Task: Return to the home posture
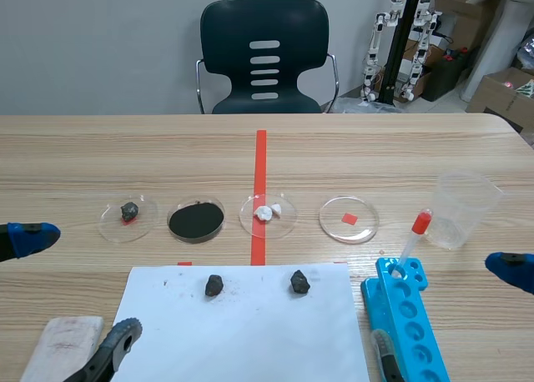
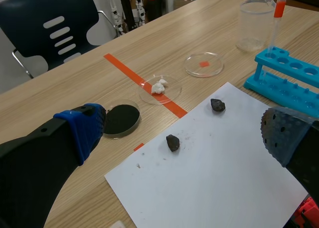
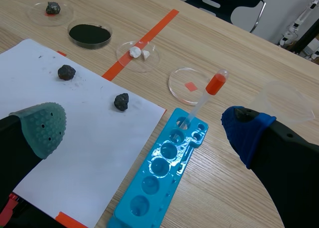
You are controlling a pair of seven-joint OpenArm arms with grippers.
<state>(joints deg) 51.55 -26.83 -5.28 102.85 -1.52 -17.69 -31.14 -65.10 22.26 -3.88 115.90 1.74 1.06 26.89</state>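
Note:
My left gripper (image 1: 77, 286) hangs open at the left, above the near left corner of the white paper sheet (image 1: 250, 340). In its wrist view the left gripper (image 2: 184, 121) has nothing between its fingers; two dark rocks (image 2: 172, 142) (image 2: 217, 105) lie on the paper below. My right gripper (image 1: 446, 311) is open at the right over the blue rack (image 1: 409, 315). In the right wrist view the right gripper (image 3: 144, 123) is empty, with the rack (image 3: 159, 173) and a red-bulbed pipette (image 3: 209, 91) standing in it underneath.
Behind the paper runs a row of dishes: one with a dark rock (image 1: 128, 212), one with black powder (image 1: 196, 221), one with white lumps (image 1: 267, 213), one bare dish (image 1: 349, 218). A clear cup (image 1: 461, 208) stands right. A pale cloth (image 1: 62, 347) lies near left. A chair (image 1: 264, 57) stands behind the table.

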